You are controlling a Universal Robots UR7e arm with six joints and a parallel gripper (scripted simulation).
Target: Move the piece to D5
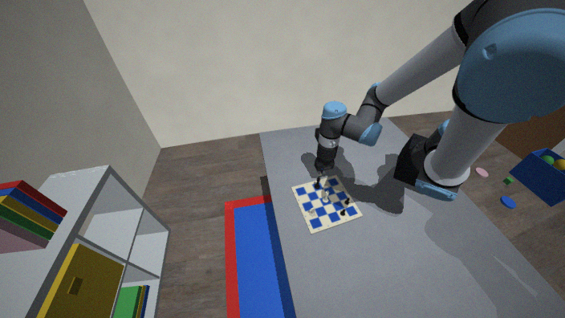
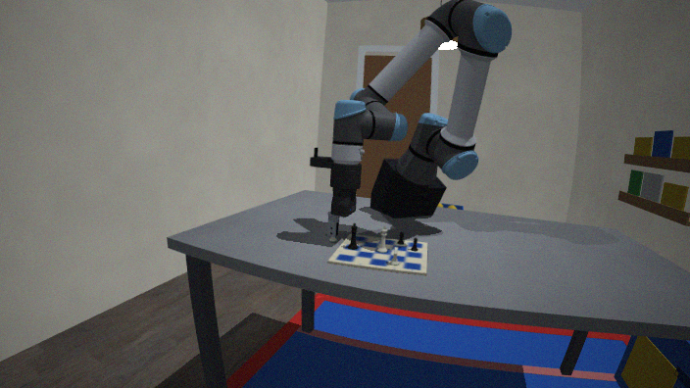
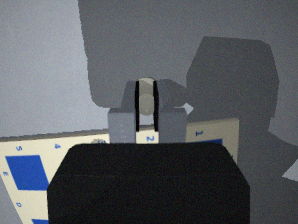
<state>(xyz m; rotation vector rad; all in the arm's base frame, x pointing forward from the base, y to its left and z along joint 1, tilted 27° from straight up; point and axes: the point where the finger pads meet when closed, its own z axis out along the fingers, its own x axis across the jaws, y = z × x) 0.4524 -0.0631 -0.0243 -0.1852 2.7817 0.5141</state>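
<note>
The blue-and-cream chessboard (image 1: 327, 202) lies on the grey table and also shows in the exterior view (image 2: 379, 255). My gripper (image 2: 333, 234) (image 1: 319, 177) points straight down, just off the board's far edge. It is shut on a small pale chess piece (image 3: 145, 99), held upright between the fingers and very low over the table; I cannot tell if it touches. On the board stand a tall black piece (image 2: 353, 236), a white piece (image 2: 382, 240), two black pawns (image 2: 401, 238) (image 2: 415, 243) and a small white piece (image 2: 394, 256).
The arm's dark base (image 2: 404, 193) stands on the table behind the board. A red-and-blue mat (image 1: 250, 257) lies on the floor beside the table. A white shelf unit (image 1: 92, 249) stands at the left, and a blue bin (image 1: 539, 177) at the right.
</note>
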